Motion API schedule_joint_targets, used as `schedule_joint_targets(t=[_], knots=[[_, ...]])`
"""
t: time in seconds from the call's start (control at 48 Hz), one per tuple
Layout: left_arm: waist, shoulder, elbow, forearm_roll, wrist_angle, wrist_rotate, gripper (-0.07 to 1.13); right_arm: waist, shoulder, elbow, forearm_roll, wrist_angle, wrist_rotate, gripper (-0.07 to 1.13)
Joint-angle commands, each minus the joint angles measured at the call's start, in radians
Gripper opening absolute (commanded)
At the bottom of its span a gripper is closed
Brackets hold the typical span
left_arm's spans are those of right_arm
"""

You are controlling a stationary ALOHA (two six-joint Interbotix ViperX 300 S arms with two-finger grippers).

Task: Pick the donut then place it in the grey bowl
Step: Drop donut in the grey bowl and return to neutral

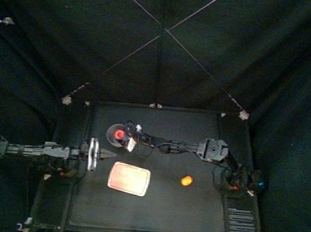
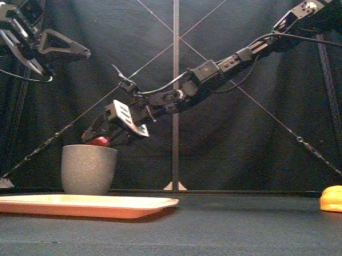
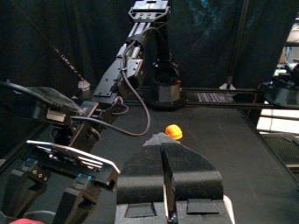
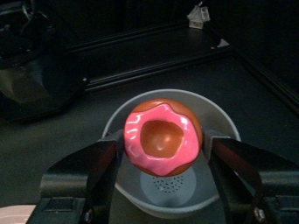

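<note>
Pink against the dark, the donut (image 4: pixel 163 140) is clamped in my right pincer (image 4: pixel 166 159) right at the mouth of the grey bowl (image 2: pixel 88 168), so I judge the placing step to be in hand. Next I need to ease down a touch and release, keeping it centred inside the rim. My left pincer (image 3: pixel 166 175) rests clenched on nothing at the left of the counter (image 1: pixel 165 204).

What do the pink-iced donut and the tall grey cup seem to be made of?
The pink-iced toy donut looks like moulded plastic, smooth and slightly glossy: its icing has an even sheen. The tall grey speckled cup looks matte, perhaps ceramic or stone-look plastic, judging by its dull speckled wall.
</note>
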Motion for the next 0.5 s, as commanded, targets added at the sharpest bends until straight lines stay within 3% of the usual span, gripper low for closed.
schedule_joint_targets(t=[0.021,0.146,0.5], knots=[[0.000,0.005,-0.012,0.000,-0.011,0.000,-0.01,-0.014,-0.037,-0.025,0.000,0.003,0.000,0.95],[0.002,0.005,-0.012,0.000,-0.009,0.000,-0.01,-0.014,-0.040,-0.025,0.000,0.003,0.000,1.06],[0.002,0.005,-0.008,0.000,-0.009,0.000,-0.01,-0.011,-0.101,0.009,-0.012,0.025,-0.002,1.06]])
